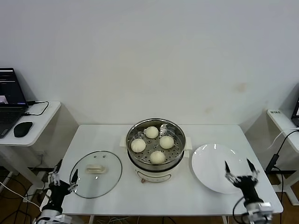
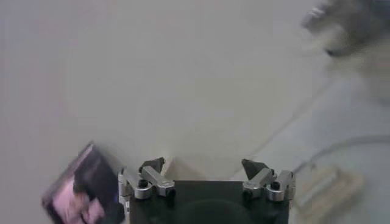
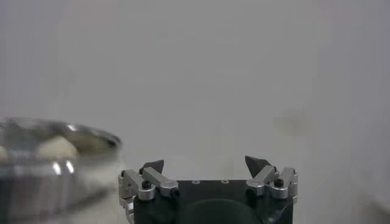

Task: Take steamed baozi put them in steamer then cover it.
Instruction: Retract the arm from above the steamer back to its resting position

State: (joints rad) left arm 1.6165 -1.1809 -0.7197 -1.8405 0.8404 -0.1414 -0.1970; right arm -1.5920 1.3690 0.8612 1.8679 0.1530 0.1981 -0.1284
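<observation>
At the far left, a laptop (image 1: 8,95) and a black mouse (image 1: 23,129) are seen on a side desk (image 1: 46,112), well apart from the white table (image 1: 98,135) where the work is laid out. The left gripper (image 1: 61,181) is held well above the table's near left corner, just beside the near left edge of the cover, and its fingers (image 2: 152,164) are spread apart with nothing between them, as is confirmed in the left wrist view. The cover (image 1: 96,173), a clear glass lid with a metal rim and a cream-white bar handle, is laid flat on the table to the left of the steamer and is not touched by either gripper. The steamer (image 1: 177,148) is placed at the middle of the table on its cream-white base, uncovered, and all four steamed baozi (image 1: 138,145) are seen resting on its perforated tray, spaced apart in a rough ring. To its right, a white plate (image 1: 210,168) is set on the table, close to the steamer. The right gripper (image 1: 240,169) is held over the near right part of that plate, its fingers (image 3: 257,163) parted and nothing gripped; in the right wrist view the steamer's steel rim, with a bun inside, is visible off to one side.
</observation>
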